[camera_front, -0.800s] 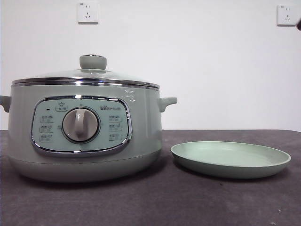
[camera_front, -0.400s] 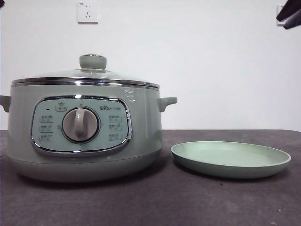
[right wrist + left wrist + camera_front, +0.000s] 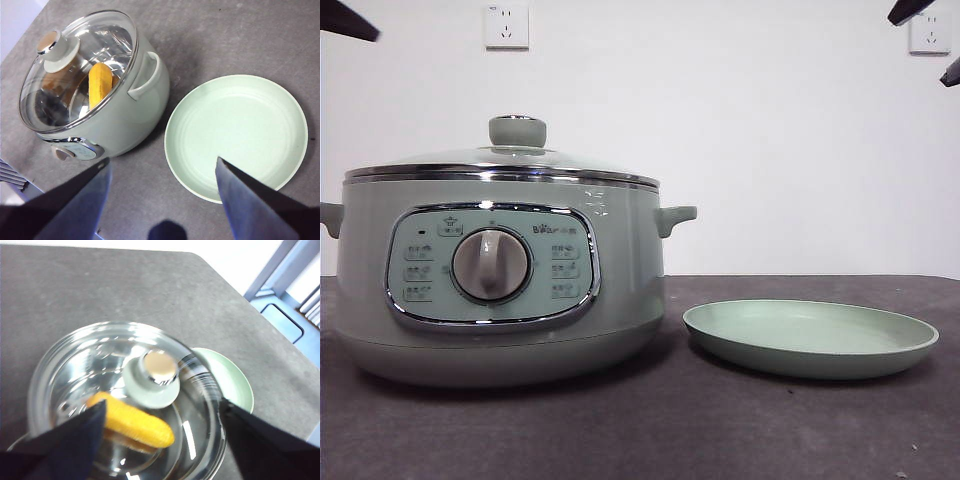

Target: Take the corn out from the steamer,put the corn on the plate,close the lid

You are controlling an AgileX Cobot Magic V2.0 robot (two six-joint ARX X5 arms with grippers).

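Above the lid (image 3: 150, 371), left claw (image 3: 160, 440) gapes wide, empty.

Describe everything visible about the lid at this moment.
The lid is a round, slightly domed pane of clear glass with a chrome rim and a pale green knob capped by a shiny metal disc. It sits level and closed on the steamer, its rim resting all around the pot's top edge. Through the glass the yellow corn shows inside. Nothing grips it: the left gripper hangs open above the knob without touching.
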